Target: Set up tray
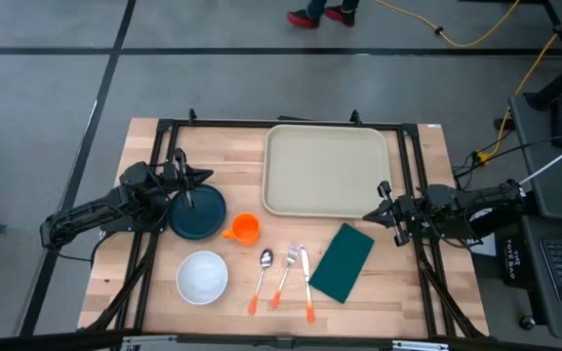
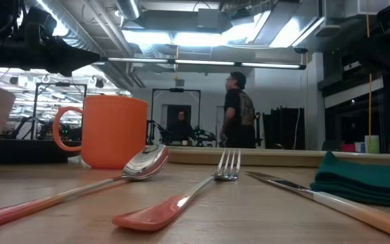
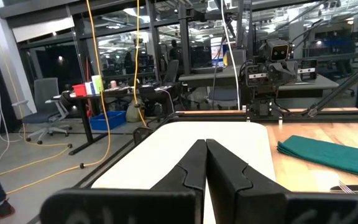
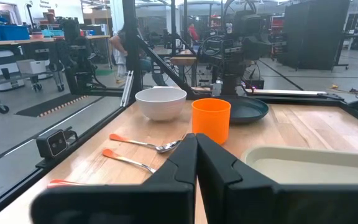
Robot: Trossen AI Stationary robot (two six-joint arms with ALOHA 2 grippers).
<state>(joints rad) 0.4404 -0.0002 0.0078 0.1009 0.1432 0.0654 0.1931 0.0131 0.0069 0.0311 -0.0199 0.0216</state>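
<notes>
The beige tray (image 1: 325,171) lies flat on the wooden table at the far middle, with nothing in it; it also shows in the left wrist view (image 3: 191,146) and the right wrist view (image 4: 316,163). My left gripper (image 1: 205,176) is shut and held level above the table's left side, over the far rim of a dark teal plate (image 1: 198,214). It points toward the tray (image 3: 205,144). My right gripper (image 1: 367,214) is shut too and held level, just off the tray's near right corner. It points toward the table's left (image 4: 196,138).
An orange cup (image 1: 245,229), a white bowl (image 1: 202,276), a spoon (image 1: 263,276), a fork (image 1: 286,273) and a knife (image 1: 306,283) lie near the front. A dark green napkin (image 1: 342,261) lies right of them. A person (image 2: 239,108) stands beyond the table.
</notes>
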